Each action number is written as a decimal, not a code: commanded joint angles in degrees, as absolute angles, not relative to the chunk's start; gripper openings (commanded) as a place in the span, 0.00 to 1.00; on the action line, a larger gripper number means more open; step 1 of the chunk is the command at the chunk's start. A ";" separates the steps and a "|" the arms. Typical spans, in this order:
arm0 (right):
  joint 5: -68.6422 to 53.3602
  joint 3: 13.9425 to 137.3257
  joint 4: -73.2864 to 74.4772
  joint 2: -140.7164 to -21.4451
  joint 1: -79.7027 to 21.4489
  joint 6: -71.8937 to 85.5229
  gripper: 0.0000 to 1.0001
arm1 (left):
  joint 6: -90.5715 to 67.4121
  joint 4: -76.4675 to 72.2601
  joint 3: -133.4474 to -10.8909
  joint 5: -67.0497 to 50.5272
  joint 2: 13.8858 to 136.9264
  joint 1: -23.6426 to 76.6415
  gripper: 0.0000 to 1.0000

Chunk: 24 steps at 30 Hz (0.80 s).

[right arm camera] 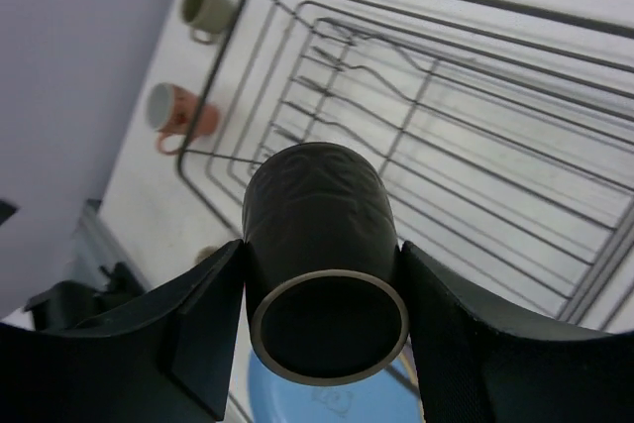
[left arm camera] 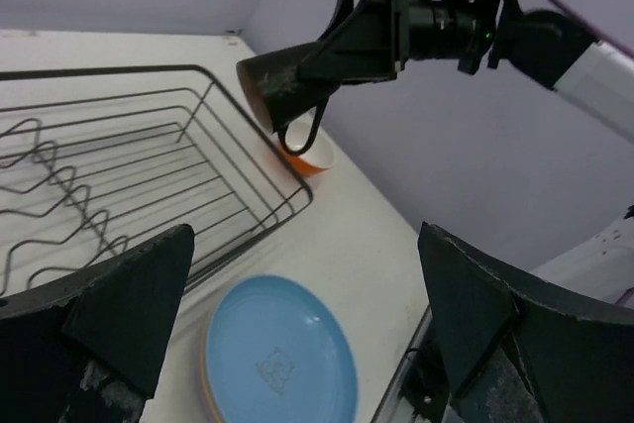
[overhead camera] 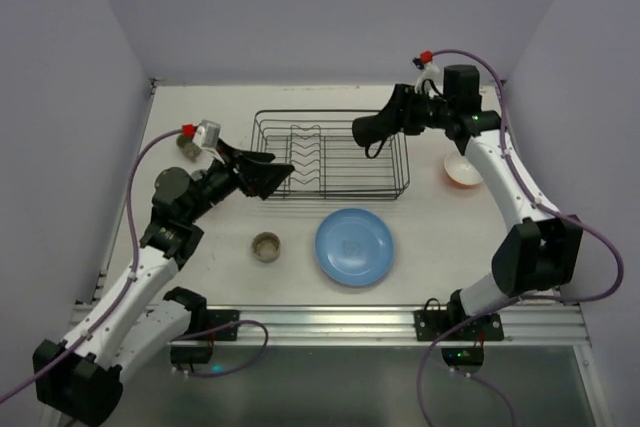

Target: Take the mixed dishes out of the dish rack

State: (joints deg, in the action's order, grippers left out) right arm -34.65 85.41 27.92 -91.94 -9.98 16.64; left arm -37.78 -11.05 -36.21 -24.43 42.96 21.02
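Above the right end of the black wire dish rack (overhead camera: 330, 113), the right end effector (overhead camera: 385, 127) is clamped on a dark brown cup (overhead camera: 365, 133). By the rack's left end, the left end effector (overhead camera: 272, 176) hangs with its fingers wide apart. A blue plate (overhead camera: 354, 246) lies on the desk (overhead camera: 440, 237) near the rack.

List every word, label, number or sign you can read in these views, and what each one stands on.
No text can be read in any view.
blue plate: faint emblem at its centre, too blurred to read.
dark brown cup: faint surface pattern only, no letters made out.
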 commanded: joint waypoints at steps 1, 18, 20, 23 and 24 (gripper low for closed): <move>-51.66 78.07 12.77 -82.30 -9.49 25.82 0.00 | -52.09 -39.07 -34.54 -35.76 48.85 22.05 1.00; -68.47 56.07 -33.22 -66.10 -9.58 58.01 0.00 | -46.23 -45.09 -50.96 -31.82 69.08 37.08 0.87; -68.47 55.99 -33.31 -65.74 -9.58 58.10 0.00 | -45.97 -43.16 -52.55 -31.03 71.19 38.31 0.84; -68.38 56.07 -32.70 -65.30 -9.58 57.05 0.00 | -45.97 -42.54 -53.44 -29.36 72.77 40.34 0.81; -67.77 56.16 -32.00 -65.22 -9.58 56.52 0.00 | -46.14 -42.63 -53.87 -29.27 73.03 41.30 0.76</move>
State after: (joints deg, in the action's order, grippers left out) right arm -67.51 55.79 -28.38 -67.05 -9.69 56.21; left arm -47.35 -41.04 -51.33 -31.44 72.14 39.44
